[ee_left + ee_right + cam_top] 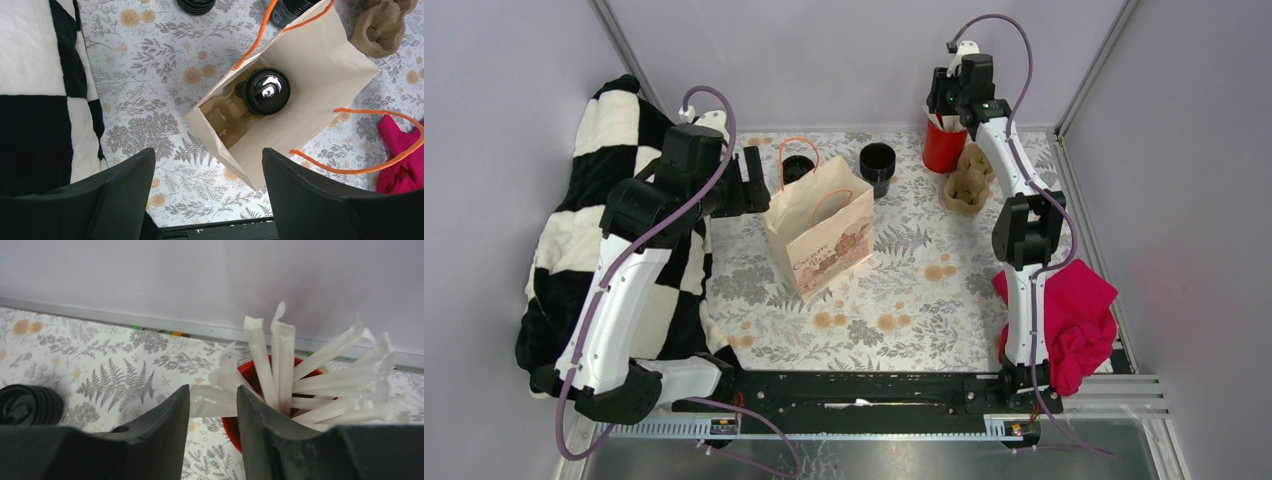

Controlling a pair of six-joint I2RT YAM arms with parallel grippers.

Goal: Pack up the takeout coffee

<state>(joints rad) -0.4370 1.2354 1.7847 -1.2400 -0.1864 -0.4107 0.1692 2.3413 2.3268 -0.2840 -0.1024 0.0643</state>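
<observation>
A takeout coffee [265, 91], black with a glossy round lid, stands inside the open paper bag [320, 75] in a brown pulp tray [227, 112]. My left gripper [207, 167] hovers open above the bag's near corner, touching nothing; in the top view it [754, 180] sits just left of the bag [819, 235]. Two more black cups [797, 168] [877, 165] stand behind the bag. My right gripper [213, 400] is over the red cup [250, 427] of white sticks, jaws apart, with one wrapped stick [220, 401] lying across the gap.
A brown pulp cup carrier [969, 180] lies beside the red cup [944, 145]. A black-and-white checked blanket [614, 230] is heaped on the left, and a red cloth [1074, 320] lies at the right edge. The bag's orange handles [370, 167] stand up above its rim. Walls close in the back and sides.
</observation>
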